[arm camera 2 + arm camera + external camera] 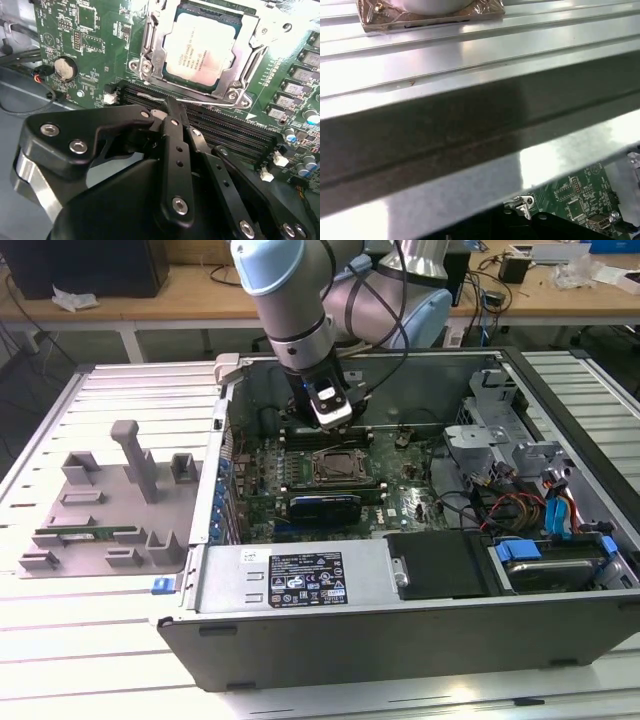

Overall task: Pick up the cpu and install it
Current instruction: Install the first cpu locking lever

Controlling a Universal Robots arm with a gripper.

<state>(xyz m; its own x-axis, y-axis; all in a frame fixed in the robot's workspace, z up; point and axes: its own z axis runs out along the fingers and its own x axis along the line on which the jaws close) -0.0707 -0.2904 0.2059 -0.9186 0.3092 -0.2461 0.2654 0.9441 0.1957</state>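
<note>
Slatted metal table (pixel 110 380) is carrying an opened computer case (pixel 400 620), with a cluttered workbench running along behind it. Inside, the cpu (pixel 200 46) is sitting flat in the socket frame (pixel 150 60) on the green motherboard (pixel 85 45), its silver top squarely within the opening and the frame's metal edges lying around it, as the second wrist view is showing. Just beside the frame, rows of black memory slots (pixel 225 127) are running past. The gripper (pixel 170 107) is hanging over those slots, its fingers (pixel 175 130) drawn together with nothing between them, their tip pointing toward the frame's near edge. In the exterior view the arm (pixel 300 320) is reaching down into the case above the socket (pixel 340 468).

Judging from this, the chip looks already seated; doing this step well means keeping any contact light and straight down, avoiding sideways drag across the chip or the slots.

On the exterior view's left, a grey fixture tray (pixel 100 500) is resting on the table.
</note>
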